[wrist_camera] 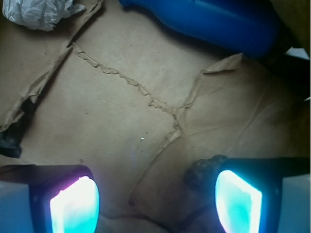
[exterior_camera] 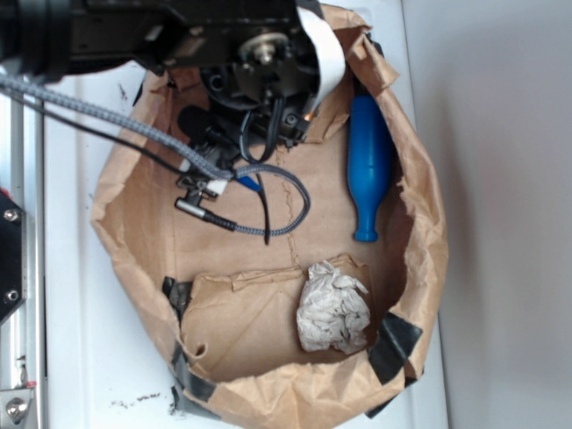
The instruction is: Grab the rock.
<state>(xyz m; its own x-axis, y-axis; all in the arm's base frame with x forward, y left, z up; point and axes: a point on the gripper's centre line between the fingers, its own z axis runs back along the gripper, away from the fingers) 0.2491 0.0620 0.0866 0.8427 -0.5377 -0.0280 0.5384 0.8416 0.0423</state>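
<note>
In the wrist view the rock (wrist_camera: 201, 172), a small dark rough lump, lies on the brown paper floor against the inner side of my right finger. My gripper (wrist_camera: 156, 203) is open, its two glowing pads (wrist_camera: 75, 204) wide apart, with the rock between them near the right pad. In the exterior view the gripper (exterior_camera: 264, 125) is low in the far part of the paper bag, under the arm. The rock is hidden there.
A crumpled whitish paper ball (exterior_camera: 332, 307) lies near the bag's front and shows in the wrist view (wrist_camera: 39, 12). A blue pin-shaped bottle (exterior_camera: 368, 165) lies along the right side (wrist_camera: 218, 22). Crumpled bag walls (exterior_camera: 121, 223) ring the area. Cables (exterior_camera: 268, 192) hang from the arm.
</note>
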